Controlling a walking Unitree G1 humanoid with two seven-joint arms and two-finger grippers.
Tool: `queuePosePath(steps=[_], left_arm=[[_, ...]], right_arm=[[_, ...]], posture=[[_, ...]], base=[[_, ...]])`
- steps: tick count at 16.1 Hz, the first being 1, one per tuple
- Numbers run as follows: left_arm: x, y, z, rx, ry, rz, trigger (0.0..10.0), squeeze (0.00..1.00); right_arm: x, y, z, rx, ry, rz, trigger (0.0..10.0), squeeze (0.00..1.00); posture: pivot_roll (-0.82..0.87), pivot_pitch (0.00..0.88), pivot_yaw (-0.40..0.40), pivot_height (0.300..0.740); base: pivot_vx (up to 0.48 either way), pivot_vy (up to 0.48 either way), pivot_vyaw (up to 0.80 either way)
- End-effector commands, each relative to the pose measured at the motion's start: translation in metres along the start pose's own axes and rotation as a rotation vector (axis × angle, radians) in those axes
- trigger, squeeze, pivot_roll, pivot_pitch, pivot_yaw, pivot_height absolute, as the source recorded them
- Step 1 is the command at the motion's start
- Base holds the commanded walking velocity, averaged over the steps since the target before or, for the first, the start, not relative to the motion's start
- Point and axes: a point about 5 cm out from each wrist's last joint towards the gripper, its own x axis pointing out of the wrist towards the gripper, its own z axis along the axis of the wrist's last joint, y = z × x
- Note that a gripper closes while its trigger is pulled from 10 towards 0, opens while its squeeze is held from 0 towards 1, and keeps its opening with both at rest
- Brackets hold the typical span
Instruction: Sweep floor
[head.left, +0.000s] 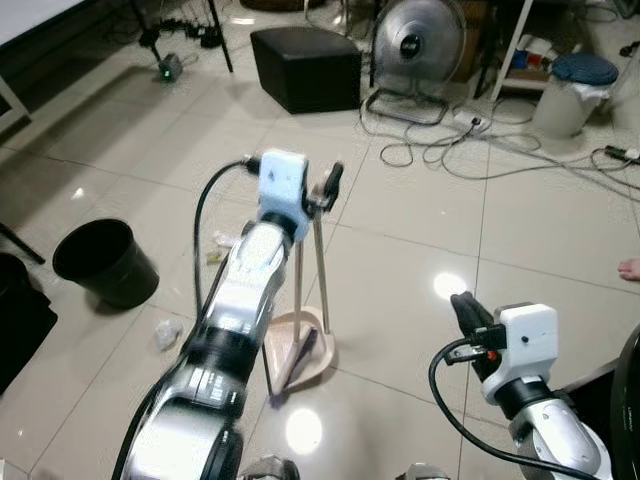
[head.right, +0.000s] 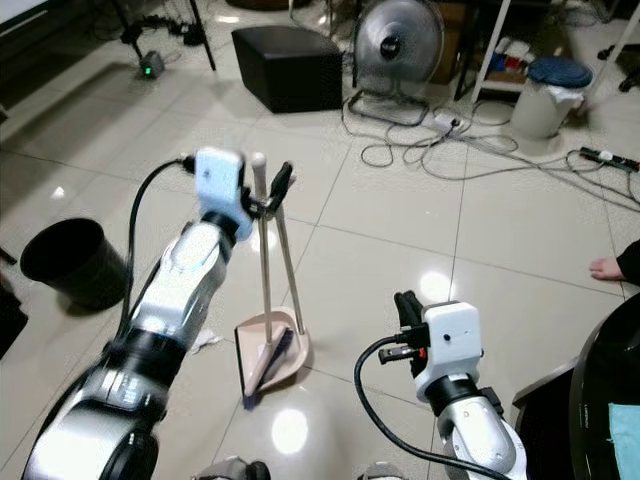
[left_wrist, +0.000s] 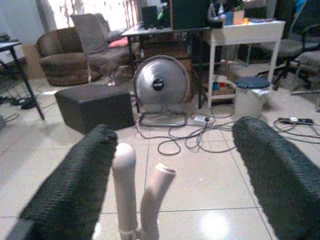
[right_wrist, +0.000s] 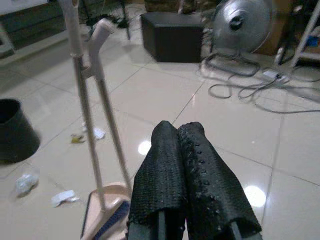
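While the broom (head.right: 266, 262) and dustpan (head.right: 268, 352) stand together upright on the tiles, I have the left gripper (left_wrist: 175, 170) up at the tops of their two handles, fingers spread wide with both handle tips between them. As I see it in the left wrist view, one finger (left_wrist: 75, 185) is just beside the taller handle, but nothing is pinched yet. My right gripper (right_wrist: 187, 170) hangs low and off to the right, well apart from the handles, its two fingers pressed together on nothing.

As for progress, I judge the sweeping has not begun. Scraps of crumpled paper (right_wrist: 64, 198) lie on the floor near the dustpan, with more bits (right_wrist: 86, 136) farther out toward the black bin (head.left: 105, 262). The broom head sits tucked in the dustpan. What remains is nearly everything: close on a handle, separate broom from pan, gather the litter, tip it into the bin. Cables (head.left: 470, 150) by the fan (head.left: 418, 45) are a snag risk if I range that way.
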Motion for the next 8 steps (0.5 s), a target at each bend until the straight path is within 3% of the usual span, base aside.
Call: queuePosePath(steps=[1, 2, 3, 4, 8], left_arm=[[0.004, 0.008, 0.000, -0.011, 0.018, 0.050, 10.0, 1.00], [0.008, 0.011, 0.004, -0.023, 0.015, 0.063, 10.0, 0.91], [0.011, 0.012, 0.006, -0.032, 0.012, 0.069, 10.0, 0.62], [0.014, 0.015, 0.009, -0.059, 0.009, 0.081, 10.0, 0.00], [0.021, 0.018, 0.004, -0.109, 0.065, 0.094, 10.0, 0.00]], right_arm=[[-0.003, 0.005, 0.001, 0.016, 0.006, 0.038, 10.0, 0.00], [-0.003, 0.008, 0.001, 0.018, 0.008, 0.052, 10.0, 0.00], [-0.004, 0.008, 0.001, 0.018, 0.009, 0.055, 10.0, 0.00], [-0.004, 0.010, 0.000, 0.016, 0.014, 0.062, 10.0, 0.00], [-0.005, 0.012, 0.001, 0.007, 0.019, 0.085, 10.0, 0.00]], posture=[[-0.19, 0.171, 0.102, 0.740], [-0.19, 0.177, 0.106, 0.740], [-0.19, 0.177, 0.106, 0.740], [-0.19, 0.180, 0.109, 0.740], [-0.19, 0.180, 0.113, 0.740]], base=[[0.000, 0.000, 0.00], [0.000, 0.000, 0.00], [0.000, 0.000, 0.00], [0.000, 0.000, 0.00], [0.000, 0.000, 0.00]])
